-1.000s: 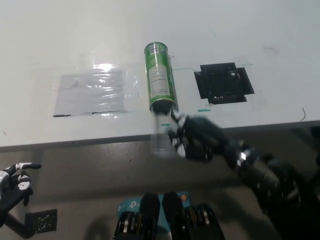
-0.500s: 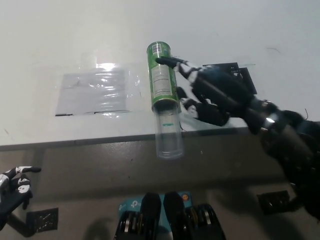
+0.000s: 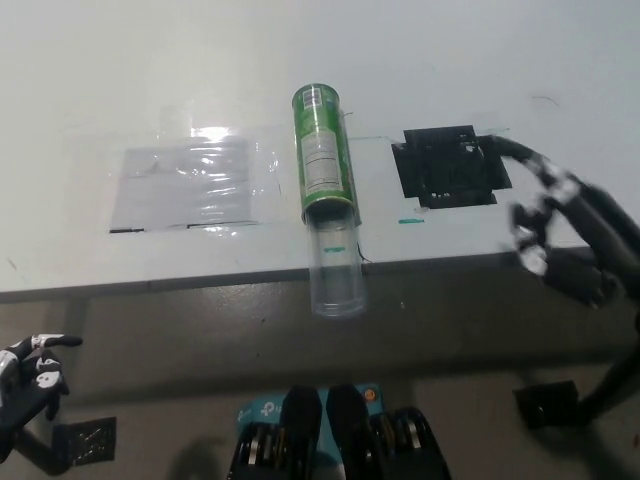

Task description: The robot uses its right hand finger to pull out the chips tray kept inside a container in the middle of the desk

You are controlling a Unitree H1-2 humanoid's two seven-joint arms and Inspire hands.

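The chips tray, a clear plastic sleeve, stuck out of the open near end of the green container and reached past the front edge of the white tabletop, just where it had been half a second earlier. The container lay on its side in the middle of the tabletop, its closed end pointing away, unchanged in place. What had changed was the black right hand: half a second before it had been spread over the container and tray, one finger stretched toward the far end of the can; now it had swung off to the right edge of the view, well apart from both, fingers loosely spread and holding nothing, blurred by motion. The white left hand rested at the lower left below the tabletop, fingers apart, as before. A clear plastic sheet lay left of the container and a black square patch lay to its right.
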